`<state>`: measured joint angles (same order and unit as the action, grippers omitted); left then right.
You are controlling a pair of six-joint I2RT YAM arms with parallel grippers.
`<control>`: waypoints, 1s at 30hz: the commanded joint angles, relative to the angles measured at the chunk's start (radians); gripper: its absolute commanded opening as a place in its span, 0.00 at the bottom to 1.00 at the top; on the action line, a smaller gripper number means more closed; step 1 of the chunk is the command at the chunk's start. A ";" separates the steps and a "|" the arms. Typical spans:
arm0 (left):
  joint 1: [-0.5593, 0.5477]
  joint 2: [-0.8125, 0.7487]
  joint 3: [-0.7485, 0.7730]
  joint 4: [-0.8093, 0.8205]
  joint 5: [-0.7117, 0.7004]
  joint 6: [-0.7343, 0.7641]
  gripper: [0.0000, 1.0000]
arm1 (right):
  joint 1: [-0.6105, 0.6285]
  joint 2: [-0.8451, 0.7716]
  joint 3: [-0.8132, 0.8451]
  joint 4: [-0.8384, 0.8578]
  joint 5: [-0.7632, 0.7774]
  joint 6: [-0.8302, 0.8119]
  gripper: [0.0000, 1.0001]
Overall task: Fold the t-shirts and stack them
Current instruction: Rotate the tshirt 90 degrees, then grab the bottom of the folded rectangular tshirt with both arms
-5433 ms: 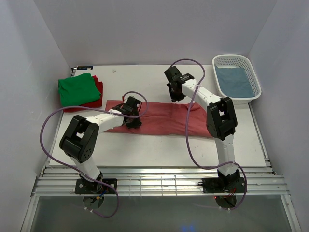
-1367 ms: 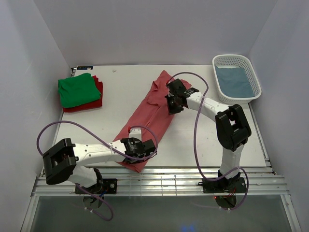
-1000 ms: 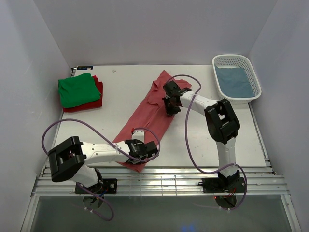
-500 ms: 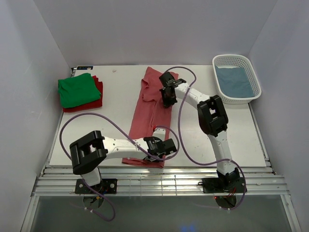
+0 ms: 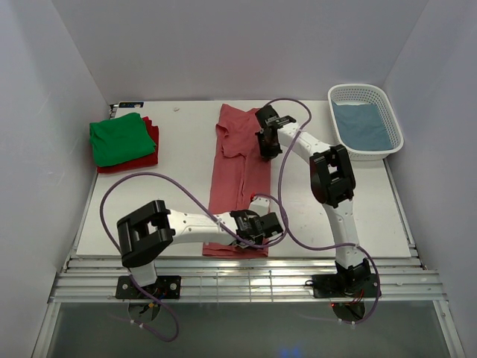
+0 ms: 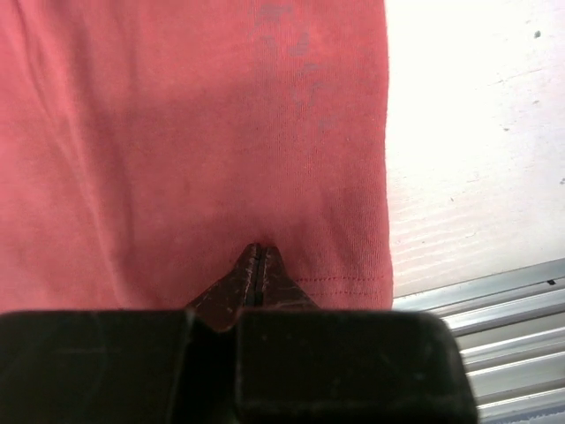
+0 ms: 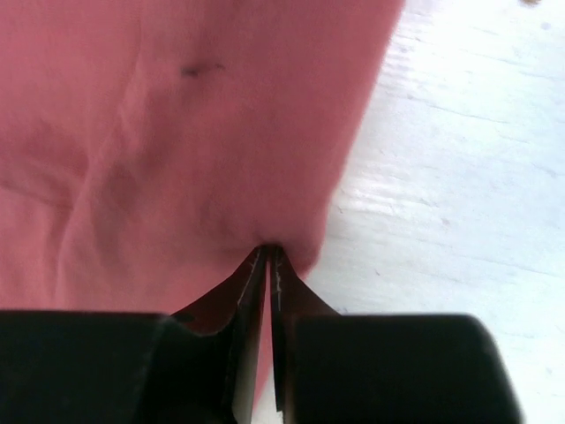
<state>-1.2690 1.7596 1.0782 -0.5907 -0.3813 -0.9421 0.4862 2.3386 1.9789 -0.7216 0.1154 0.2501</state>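
Off at the far left of the white table (image 5: pixel 171 201) a folded green shirt (image 5: pixel 119 138) sits on a folded dark red shirt (image 5: pixel 152 142). At the far right a white lattice basket (image 5: pixel 335 112) holds a grey-blue shirt (image 5: pixel 364 125). Both are well apart from the middle, where the pinkish-red shirt (image 5: pixel 227 179) lies as a long narrow strip of soft matte knit. It is faintly creased, with a stitched hem at its near end, just short of the ribbed metal rails (image 5: pixel 238 280). The left gripper (image 6: pixel 256 265) is clenched on that hem near its right corner, and the right gripper (image 7: pixel 269 261) is pinched tight on the cloth's right edge at the far end. A purple cable (image 5: pixel 149 174) loops from the left arm across the strip's near part, and both forearms hide bits of cloth from above. Half a second ago the near end sat further left; now the strip runs straight from near to far, and seconds earlier it lay crosswise
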 commanded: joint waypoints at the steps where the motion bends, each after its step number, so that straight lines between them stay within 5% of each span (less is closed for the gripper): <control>1: -0.013 -0.130 0.067 -0.012 -0.115 0.048 0.00 | 0.002 -0.198 -0.084 0.068 0.092 -0.043 0.13; 3: -0.013 -0.201 0.129 -0.023 -0.200 0.075 0.09 | 0.014 -0.396 -0.240 0.108 0.133 -0.057 0.23; 4: -0.013 -0.274 0.138 -0.021 -0.223 0.081 0.15 | 0.020 -0.459 -0.294 0.131 0.139 -0.057 0.38; 5: -0.013 -0.313 0.140 -0.023 -0.247 0.081 0.25 | 0.028 -0.584 -0.345 0.126 0.132 -0.049 0.50; 6: -0.012 -0.352 0.114 -0.026 -0.270 0.075 0.45 | 0.052 -0.646 -0.453 0.126 0.124 -0.028 0.61; 9: 0.023 -0.491 0.008 -0.110 -0.303 -0.030 0.60 | 0.139 -0.856 -0.686 0.132 0.109 0.049 0.67; 16: 0.057 -0.658 -0.285 -0.256 -0.163 -0.259 0.62 | 0.316 -1.094 -1.095 0.200 0.040 0.349 0.67; 30: 0.057 -0.762 -0.549 -0.112 -0.131 -0.297 0.61 | 0.543 -1.079 -1.261 0.309 0.041 0.583 0.66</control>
<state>-1.2110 1.0344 0.5728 -0.7467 -0.5152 -1.2095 0.9936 1.2396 0.7525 -0.4686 0.1616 0.7467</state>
